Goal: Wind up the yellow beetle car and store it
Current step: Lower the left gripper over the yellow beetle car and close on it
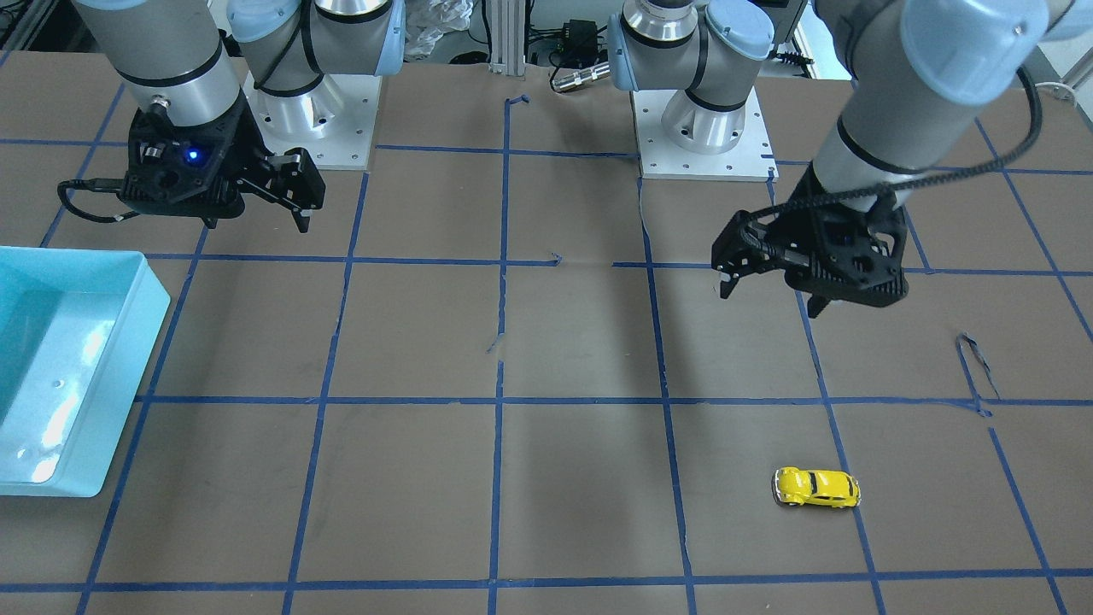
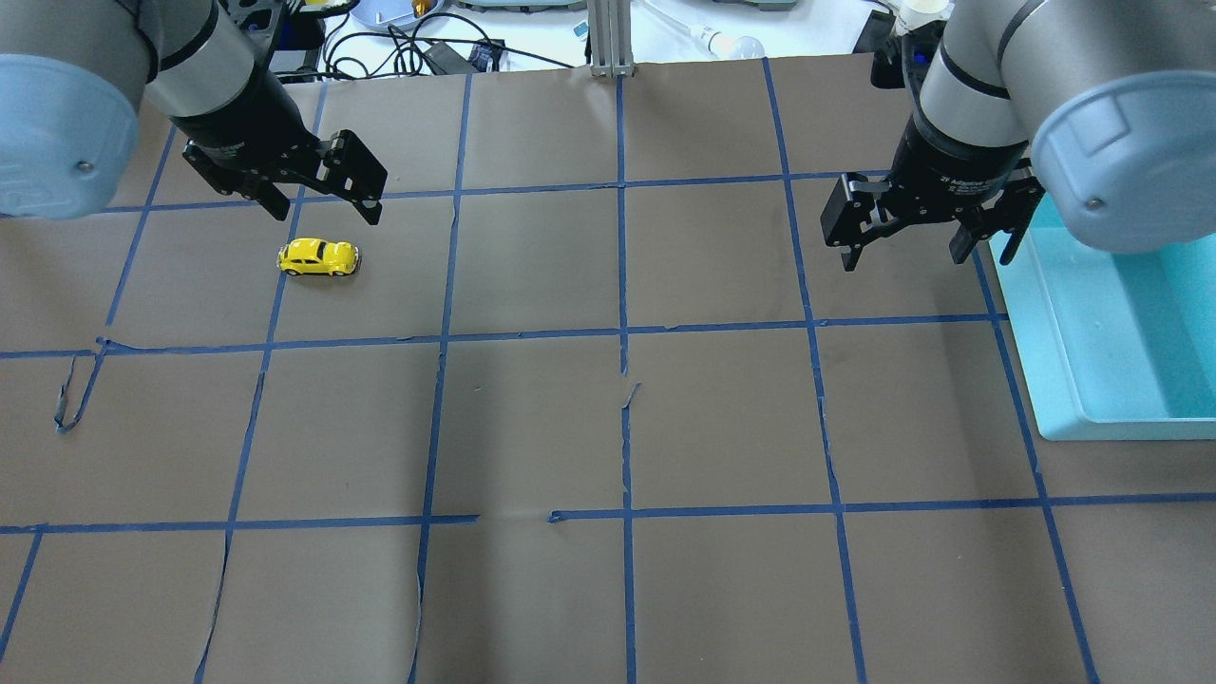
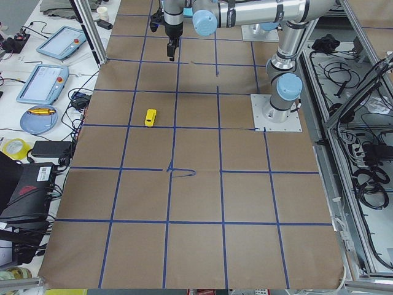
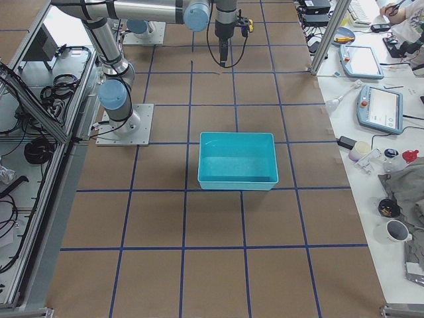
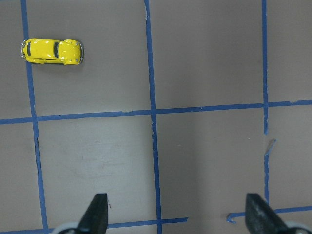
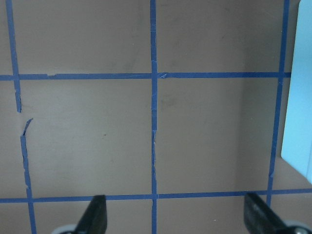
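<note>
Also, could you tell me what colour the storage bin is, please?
Light turquoise blue; the bin shows best in the exterior right view.

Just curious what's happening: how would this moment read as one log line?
yellow beetle car: on table, ungrasped | left tool: open, near car | right tool: open, by teal bin

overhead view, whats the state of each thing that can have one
yellow beetle car: on its wheels on the table, untouched
teal bin: upright, empty
left gripper: jaws open, empty, above the table near the car
right gripper: jaws open, empty, beside the teal bin
</note>
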